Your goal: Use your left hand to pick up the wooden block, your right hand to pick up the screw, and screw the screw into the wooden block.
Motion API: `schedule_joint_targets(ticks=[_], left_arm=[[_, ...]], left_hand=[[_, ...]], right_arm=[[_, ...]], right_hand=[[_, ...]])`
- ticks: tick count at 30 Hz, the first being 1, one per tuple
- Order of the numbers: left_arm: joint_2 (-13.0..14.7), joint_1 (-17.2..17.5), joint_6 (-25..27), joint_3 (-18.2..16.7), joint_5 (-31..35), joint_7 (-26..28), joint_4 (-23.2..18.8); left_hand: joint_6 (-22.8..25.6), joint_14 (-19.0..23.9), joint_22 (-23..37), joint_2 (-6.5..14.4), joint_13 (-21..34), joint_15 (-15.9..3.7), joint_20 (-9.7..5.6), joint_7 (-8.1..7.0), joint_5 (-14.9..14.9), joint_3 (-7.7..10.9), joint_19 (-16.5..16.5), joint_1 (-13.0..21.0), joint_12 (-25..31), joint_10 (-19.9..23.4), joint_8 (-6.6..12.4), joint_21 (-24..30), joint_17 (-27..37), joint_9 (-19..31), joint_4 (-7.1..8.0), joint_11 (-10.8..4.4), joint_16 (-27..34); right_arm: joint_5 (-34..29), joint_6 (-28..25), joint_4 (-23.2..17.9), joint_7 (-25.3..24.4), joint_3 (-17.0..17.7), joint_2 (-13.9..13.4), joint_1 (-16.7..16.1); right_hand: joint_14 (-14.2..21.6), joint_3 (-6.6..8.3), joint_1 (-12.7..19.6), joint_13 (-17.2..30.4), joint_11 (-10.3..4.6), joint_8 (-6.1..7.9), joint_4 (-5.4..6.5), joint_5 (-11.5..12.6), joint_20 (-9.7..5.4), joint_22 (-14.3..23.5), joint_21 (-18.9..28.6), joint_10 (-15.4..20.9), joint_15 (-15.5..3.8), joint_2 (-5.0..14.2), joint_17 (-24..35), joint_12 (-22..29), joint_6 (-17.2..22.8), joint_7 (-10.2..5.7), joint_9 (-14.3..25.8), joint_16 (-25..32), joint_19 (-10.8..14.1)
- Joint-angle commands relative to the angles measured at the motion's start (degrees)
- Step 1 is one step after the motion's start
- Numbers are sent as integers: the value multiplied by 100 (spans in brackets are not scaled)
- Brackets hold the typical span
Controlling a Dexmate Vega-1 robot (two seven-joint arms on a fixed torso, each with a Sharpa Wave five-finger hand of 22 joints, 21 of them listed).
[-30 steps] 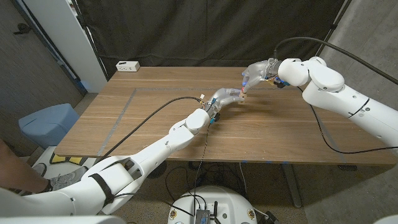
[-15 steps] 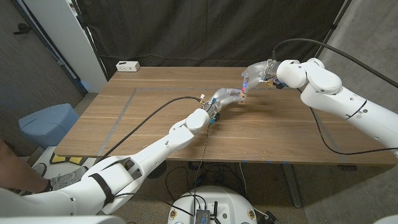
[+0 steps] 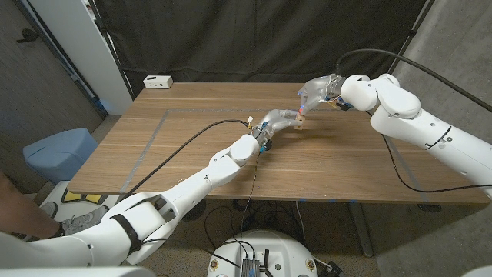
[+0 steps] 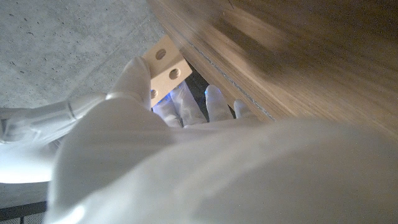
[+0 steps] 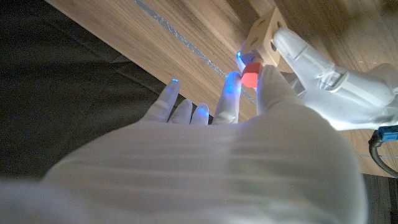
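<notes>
Right now the wooden block [image 3: 300,120] is held off the table [image 3: 184,146] near its far middle, gripped by the left hand [image 3: 278,121], whose fingers close on the block's near-left side; the left wrist view shows a pale face with two round holes [image 4: 165,65] standing past the fingertips. The right hand [image 3: 314,92] sits just far-right of the block, almost touching it, and pinches the screw [image 5: 250,73], seen as a red head, between thumb and a finger, the other fingers spread. The screw lies tight against the block's lower end in the right wrist view; whether its tip is already in a hole cannot be told, and its shaft is hidden. The coming twist probably turns on the screw's long axis staying in line with the hole, running from the right hand down and leftward into the block. Both hands are well inside the table's edges, with bare wood all round; the white box [image 3: 158,81] at the far-left corner is well apart.
</notes>
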Motion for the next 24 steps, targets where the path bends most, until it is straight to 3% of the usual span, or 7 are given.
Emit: schedule_joint_targets(ticks=[1, 24], left_arm=[[-15, -17, -1, -3, -22, -6, 47], [-22, -46, -7, 4, -25, -21, 94]], left_hand=[[140, 53, 27, 197, 150, -329, 45, 76, 27, 120, 16, 23, 57, 56, 37, 27, 20, 31, 96, -19, -5], [134, 54, 27, 205, 151, -326, 47, 81, 28, 126, 17, 19, 57, 53, 34, 28, 21, 31, 99, -18, -3]], right_arm=[[-49, 58, 68, -93, 7, 52, -20], [-103, 73, 128, -282, 15, 106, -77]], right_hand=[[67, 69, 73, 27, -28, 47, 0, 2, -35, 21, 27, 72, -147, 16, 20, 37, 92, -32, 26, 29, 35], [224, 186, 152, 24, -208, 260, 29, 1, -137, 21, 34, 328, -247, 39, 31, 62, 480, -53, 23, 62, 145]])
